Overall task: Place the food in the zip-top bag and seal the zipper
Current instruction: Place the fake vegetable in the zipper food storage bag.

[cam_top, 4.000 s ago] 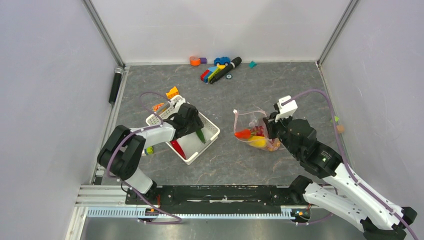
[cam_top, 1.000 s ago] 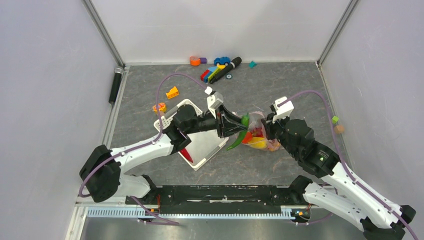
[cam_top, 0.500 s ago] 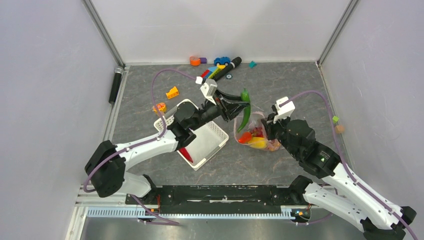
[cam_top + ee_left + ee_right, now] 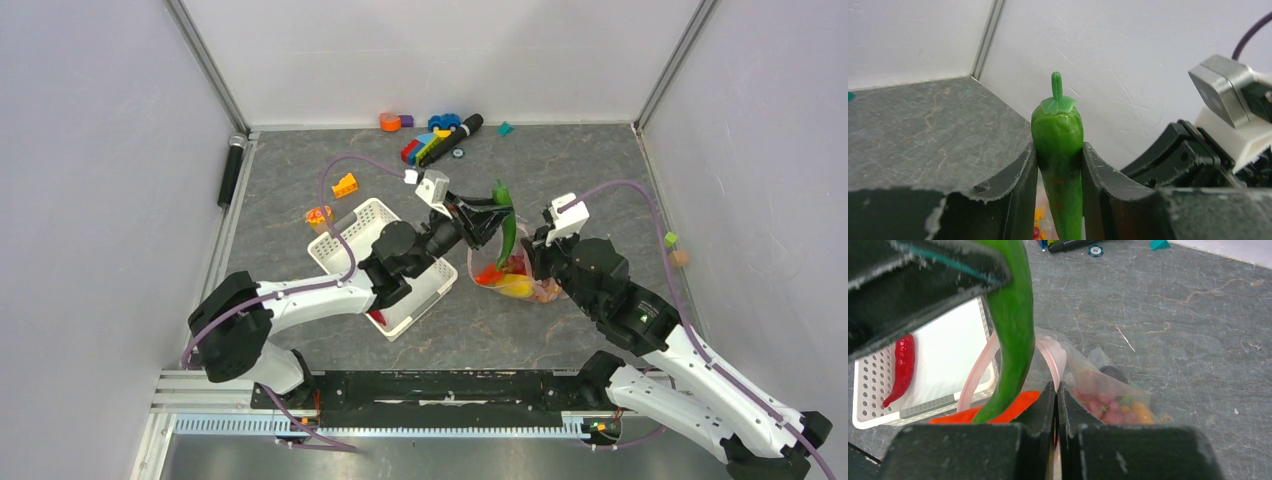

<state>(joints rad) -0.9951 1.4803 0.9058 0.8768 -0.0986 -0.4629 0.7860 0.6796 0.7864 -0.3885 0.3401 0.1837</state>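
Left tool (image 4: 1058,167), clamped on green chilli (image 4: 1058,127), had swung from basket (image 4: 352,222) to above zip-top bag (image 4: 1100,385); right tool (image 4: 1056,392) pinched its rim open; drop-in likely next.

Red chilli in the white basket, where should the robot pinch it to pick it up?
Pinch the red chilli across its fat half, coming straight down. It lies flat in the white basket beside a wall, so sideways is probably blocked, and the thin tip may slip.
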